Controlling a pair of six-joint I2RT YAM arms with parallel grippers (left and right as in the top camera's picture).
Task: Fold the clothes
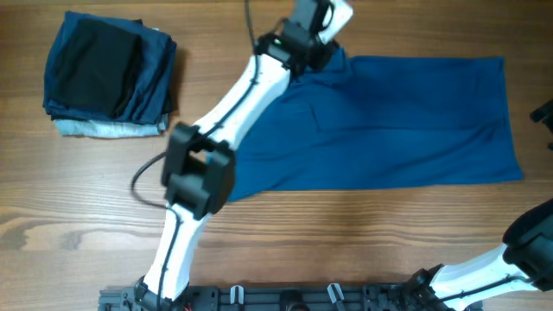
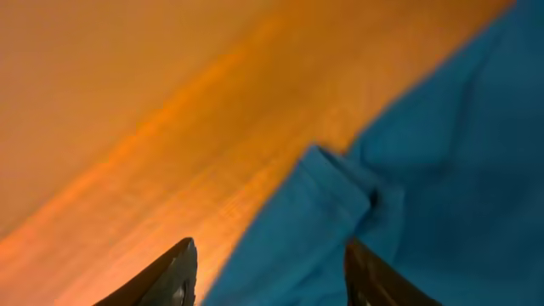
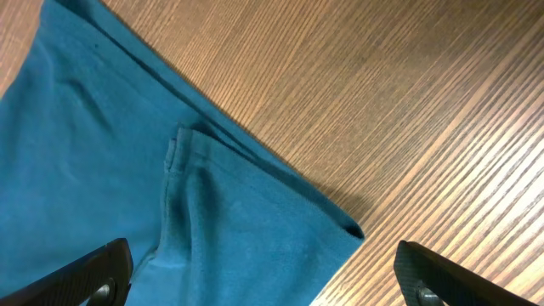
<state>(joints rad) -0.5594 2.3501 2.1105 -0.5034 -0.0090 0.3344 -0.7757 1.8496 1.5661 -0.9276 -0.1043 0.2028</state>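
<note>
The blue shirt [image 1: 389,121] lies flat across the middle and right of the table as a wide folded band. My left gripper [image 1: 321,22] is over its far left corner. In the left wrist view the jaws [image 2: 270,276] are open, above the shirt's edge [image 2: 425,170] and a small folded flap [image 2: 327,183]. My right gripper [image 1: 543,114] shows at the right edge of the overhead view, beside the shirt's right end. In the right wrist view the jaws [image 3: 263,268] are wide open above a shirt corner [image 3: 212,221]. Neither gripper holds anything.
A stack of folded garments stands at the far left: a black one [image 1: 95,65] on top, dark blue ones under it and a pale grey-blue one [image 1: 112,130] at the bottom. My left arm [image 1: 233,104] crosses the shirt's left part. Bare wood [image 1: 363,233] lies in front.
</note>
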